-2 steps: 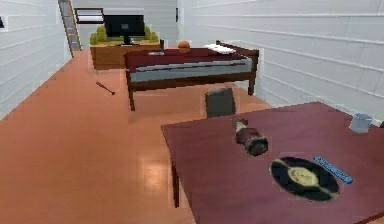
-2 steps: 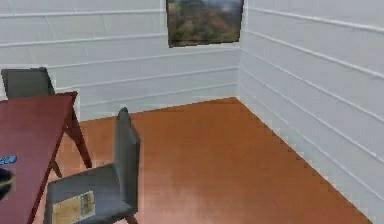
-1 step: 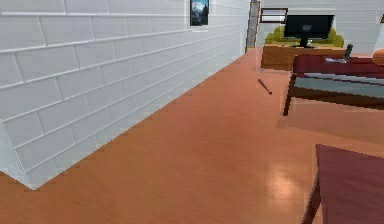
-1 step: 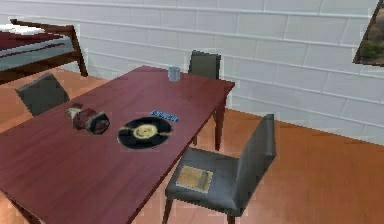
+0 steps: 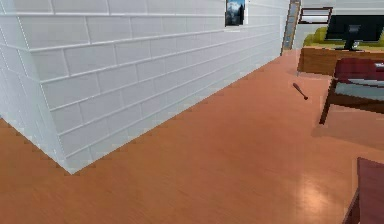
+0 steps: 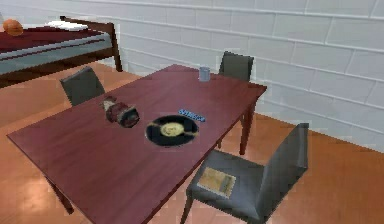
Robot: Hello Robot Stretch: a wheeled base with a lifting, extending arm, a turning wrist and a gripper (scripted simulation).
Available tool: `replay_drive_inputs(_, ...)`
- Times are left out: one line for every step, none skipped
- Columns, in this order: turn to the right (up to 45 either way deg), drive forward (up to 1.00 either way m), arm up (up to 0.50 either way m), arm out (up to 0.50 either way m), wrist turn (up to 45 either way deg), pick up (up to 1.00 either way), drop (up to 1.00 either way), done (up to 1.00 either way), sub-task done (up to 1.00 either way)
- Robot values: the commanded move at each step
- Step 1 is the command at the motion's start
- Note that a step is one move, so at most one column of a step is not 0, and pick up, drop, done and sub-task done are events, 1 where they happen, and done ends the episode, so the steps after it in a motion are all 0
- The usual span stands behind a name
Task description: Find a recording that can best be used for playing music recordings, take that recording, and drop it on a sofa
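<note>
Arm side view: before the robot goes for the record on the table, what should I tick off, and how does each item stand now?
1. Record found: ok. The black record lies flat on the table.
2. Free of neighbours: cannot tell. A blue thing lies at its rim and a round dark thing lies beside it; whether either touches it is unclear.
3. Approach to the table: cannot tell. A grey chair stands by the edge nearest the record.
4. Floor ahead: ok. The forward view has open wood floor, with one small thing lying far off.
5. Sofa located: cannot tell. The yellow-green furniture might be one.
</note>
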Motion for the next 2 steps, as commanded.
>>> replay_drive_inputs(0.0,0.00,0.50,0.00,0.0,0.00,0.00,0.00,0.00)
replay_drive_inputs(0.0,0.00,0.34,0.00,0.0,0.00,0.00,0.00,0.00)
